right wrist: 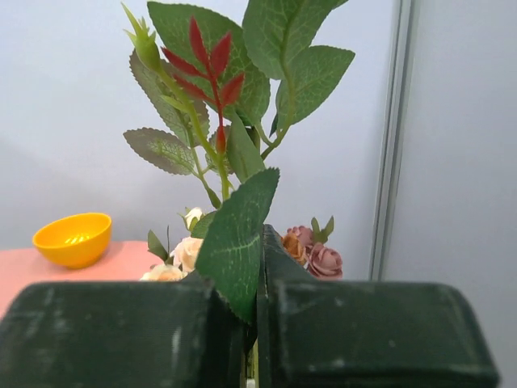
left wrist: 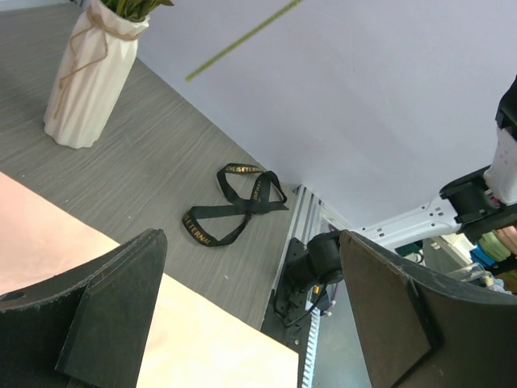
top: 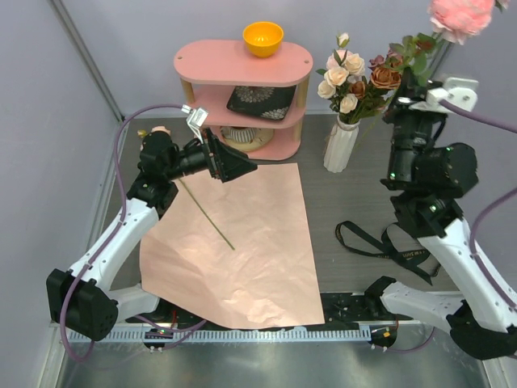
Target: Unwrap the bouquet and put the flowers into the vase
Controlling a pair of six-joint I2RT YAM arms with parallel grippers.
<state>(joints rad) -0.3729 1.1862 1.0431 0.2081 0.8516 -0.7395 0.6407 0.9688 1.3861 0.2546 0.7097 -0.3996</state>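
Observation:
The salmon-pink wrapping paper (top: 242, 250) lies flat and unwrapped on the table. One thin bare stem (top: 212, 220) lies slanted across it, and the one in my right gripper shows as a green streak (left wrist: 242, 36) in the left wrist view. My left gripper (top: 230, 166) hovers over the paper's far edge, open and empty (left wrist: 252, 267). The white ribbed vase (top: 341, 145) (left wrist: 85, 77) holds several roses (top: 351, 77). My right gripper (top: 406, 103) is raised beside the vase, shut on a leafy stem (right wrist: 234, 162) (right wrist: 258, 267). A large pink bloom (top: 460, 16) sits above it.
The black ribbon (top: 380, 242) (left wrist: 234, 202) lies untied on the table right of the paper. A pink three-tier shelf (top: 242, 81) stands at the back with the orange bowl (top: 263, 37) (right wrist: 73, 238) on top. Metal rail (top: 266, 333) runs along the near edge.

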